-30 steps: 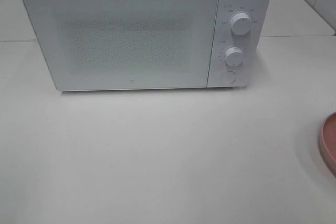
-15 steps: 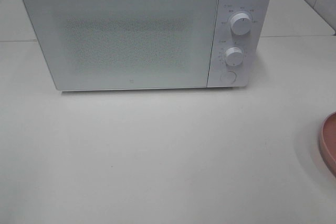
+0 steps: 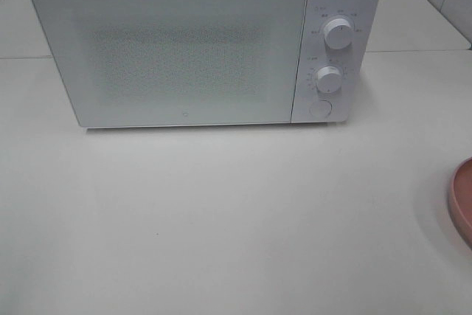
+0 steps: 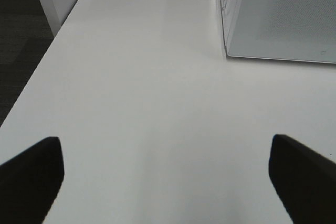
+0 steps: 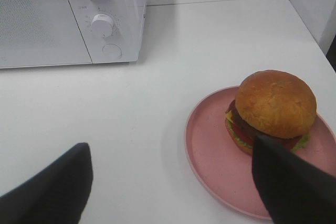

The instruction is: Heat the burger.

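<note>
Sitting on pink plate (image 5: 220, 166), burger (image 5: 273, 109) just beside wide-spread, empty right end effector (image 5: 173, 182)

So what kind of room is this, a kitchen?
Probably a kitchen-style test corner: a white microwave with its door shut sits on a plain white table, and a burger waits on a pink plate.

The burger (image 5: 274, 109) is round, with a glossy golden-brown domed bun on top. Under the bun there are a dark patty and red, yellow and green layers. It sits upright and whole on a flat pink plate (image 5: 210, 153), toward one side of the plate and not in its centre. The plate lies on the white counter (image 5: 157, 98), well apart from the closed microwave (image 5: 68, 19).
</note>
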